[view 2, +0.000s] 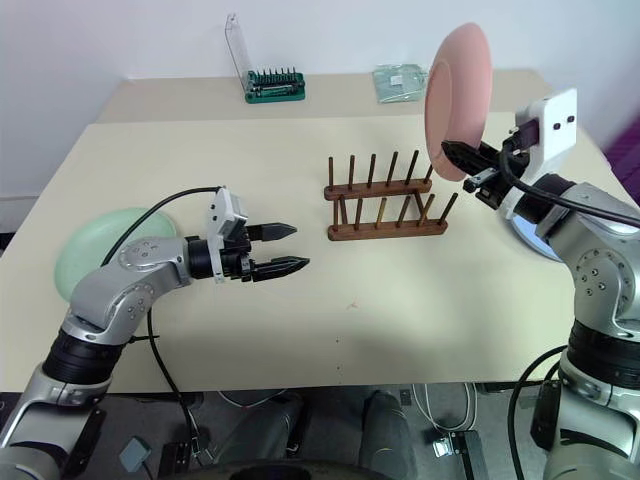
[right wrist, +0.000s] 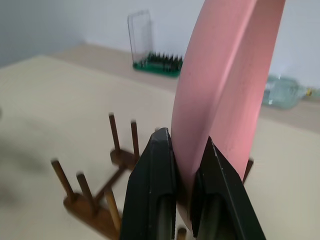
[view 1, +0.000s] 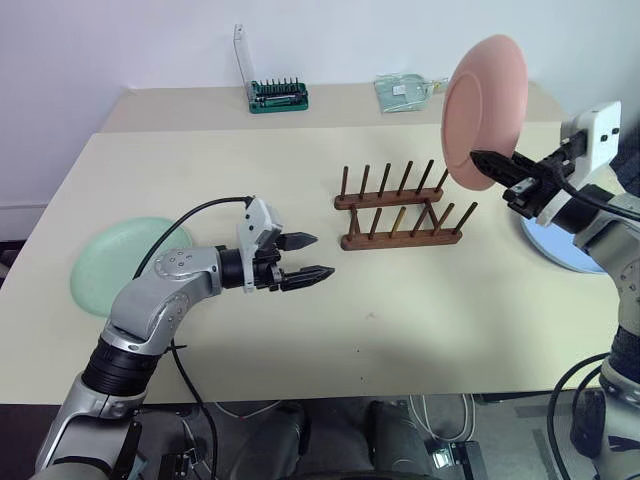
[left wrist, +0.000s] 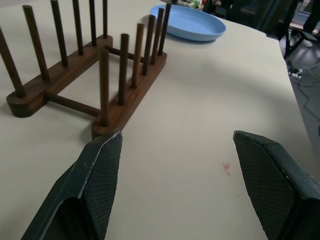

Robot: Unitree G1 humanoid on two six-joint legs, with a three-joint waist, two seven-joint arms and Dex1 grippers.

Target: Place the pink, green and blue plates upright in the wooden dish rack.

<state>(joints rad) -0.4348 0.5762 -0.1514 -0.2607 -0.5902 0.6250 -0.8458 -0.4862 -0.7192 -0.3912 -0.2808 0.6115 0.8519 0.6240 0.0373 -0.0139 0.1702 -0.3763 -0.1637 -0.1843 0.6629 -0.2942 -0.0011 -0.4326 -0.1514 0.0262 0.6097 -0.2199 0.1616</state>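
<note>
Pink plate [view 1: 485, 108] looks stiff and light, clamped upright at its rim by the right claw [view 1: 492, 163]. Left claw [view 1: 305, 258] hangs apart, empty, near the wooden rack [view 1: 400, 212].

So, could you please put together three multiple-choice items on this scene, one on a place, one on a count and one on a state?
1. Where does the green plate lie?
A. On the table, behind the left arm
B. In the wooden dish rack
C. On the blue plate

2. How many plates stand in the rack?
A. Two
B. None
C. One

3. What is the right claw doing?
A. Hanging open
B. Gripping the rack
C. Gripping the pink plate's rim

Answers: 1 A, it lies flat near the table's left edge. 2 B, all pegs are bare. 3 C, its fingers pinch the upright plate near the rack.
</note>
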